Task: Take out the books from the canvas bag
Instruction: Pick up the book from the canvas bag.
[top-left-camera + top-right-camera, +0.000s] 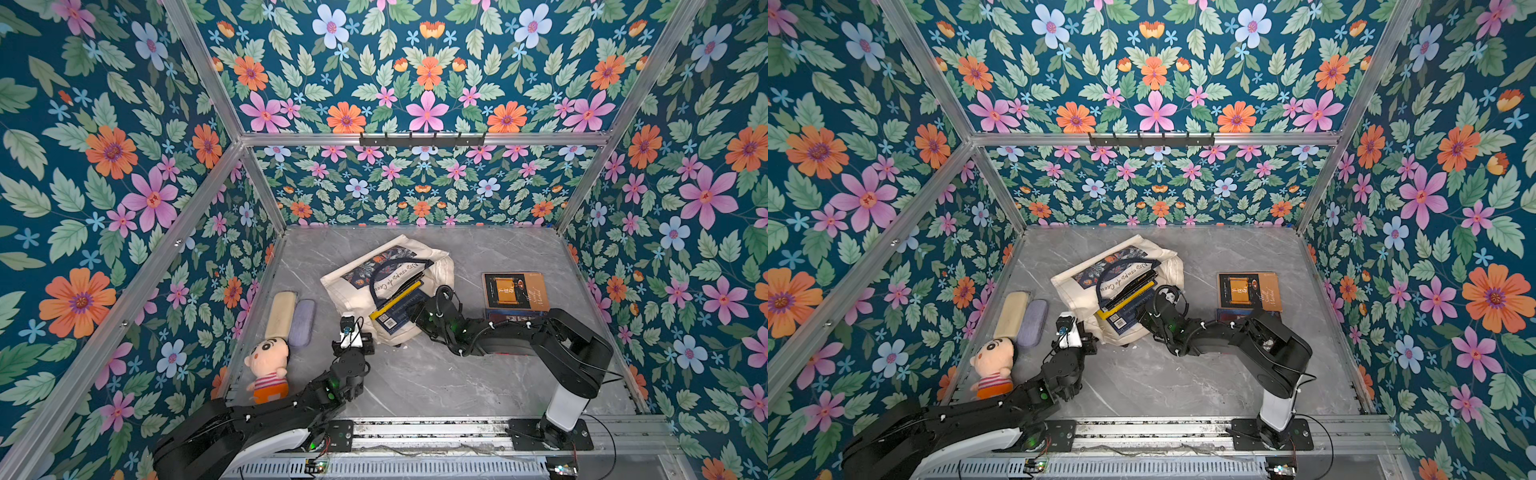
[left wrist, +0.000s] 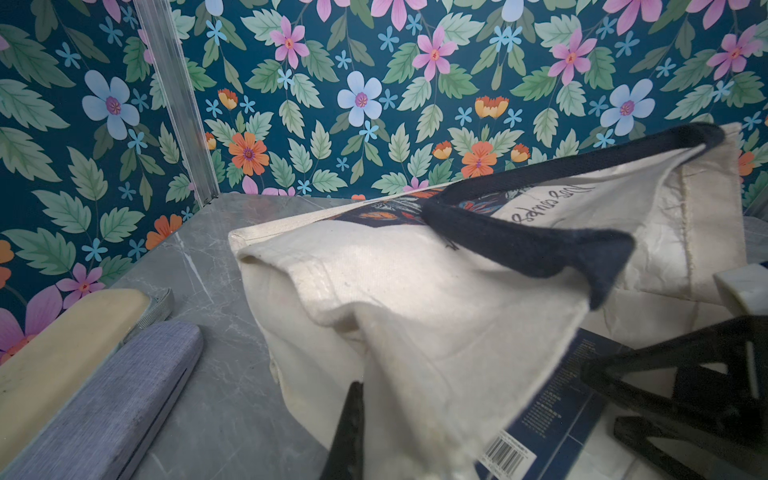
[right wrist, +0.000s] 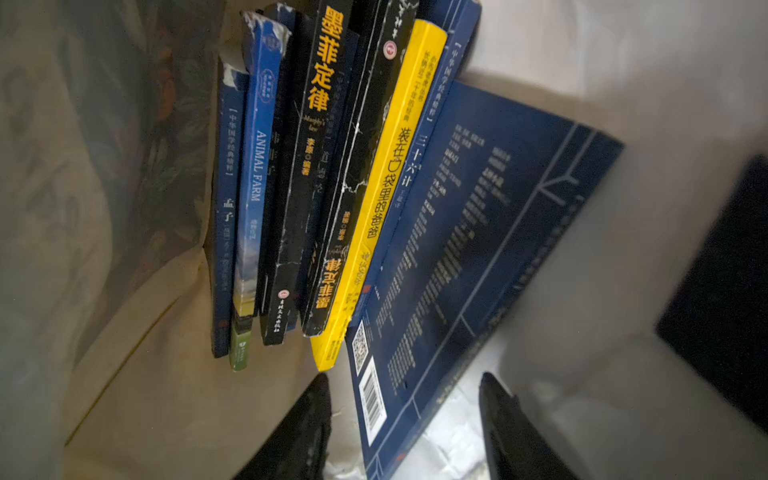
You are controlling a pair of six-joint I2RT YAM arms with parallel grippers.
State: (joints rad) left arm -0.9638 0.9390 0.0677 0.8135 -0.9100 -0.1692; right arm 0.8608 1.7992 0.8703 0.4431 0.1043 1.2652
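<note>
At three o'clock two books point(image 1: 515, 291) lie out; more sit in the canvas bag point(image 1: 353, 291), left end effector point(image 1: 371, 338) clamping it, right end effector point(image 3: 403, 395) spread around one.

Walls point(image 1: 424, 54): dark blue paper, left, far, right. Big flowers on it, pink, orange, pale blue, with green leaves. Silver bars point(image 1: 291, 139) run up corners and across far wall. Black hook rail point(image 1: 422, 141) in middle of far bar. Floor point(image 1: 415, 382): grey stone look, thin white lines like cracks. Silver track point(image 1: 428, 432) along near edge, left to right. Light soft and even, shadows small and faint.
</note>
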